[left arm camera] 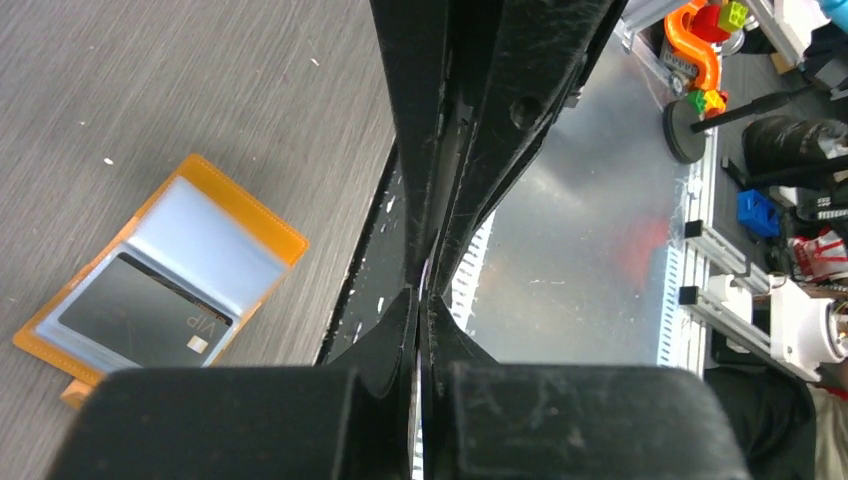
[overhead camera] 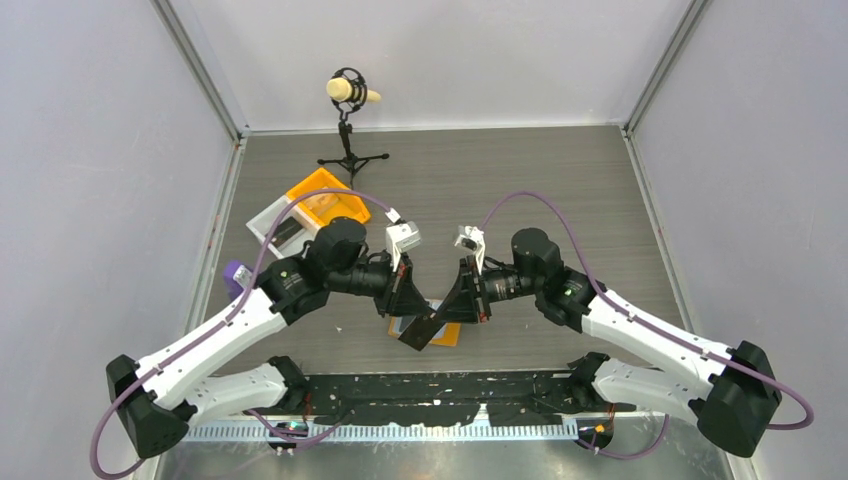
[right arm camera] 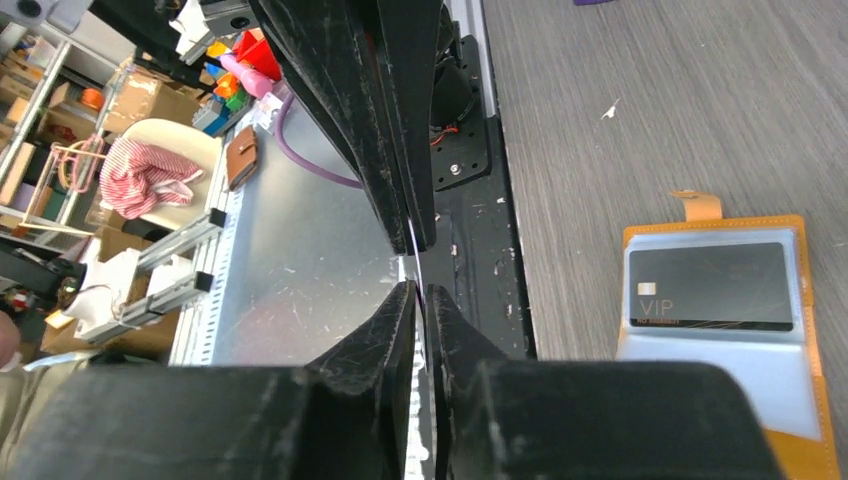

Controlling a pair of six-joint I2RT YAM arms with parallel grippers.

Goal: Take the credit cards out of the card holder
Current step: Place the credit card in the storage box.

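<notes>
One grey wood-grain counter (overhead camera: 560, 200), orange card holder (left arm camera: 210, 230) laid open and flat at its near middle, left pincer (left arm camera: 420, 290) and right pincer (right arm camera: 420, 290) each clamped narrow on one dark credit card (overhead camera: 420, 331) raised above the holder, second card (right arm camera: 710, 285) lettered "VIP" seated in a blue-grey pocket

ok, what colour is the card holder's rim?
Orange-tan on the card holder, framing light blue-grey pockets; left wrist view shows it best.
</notes>
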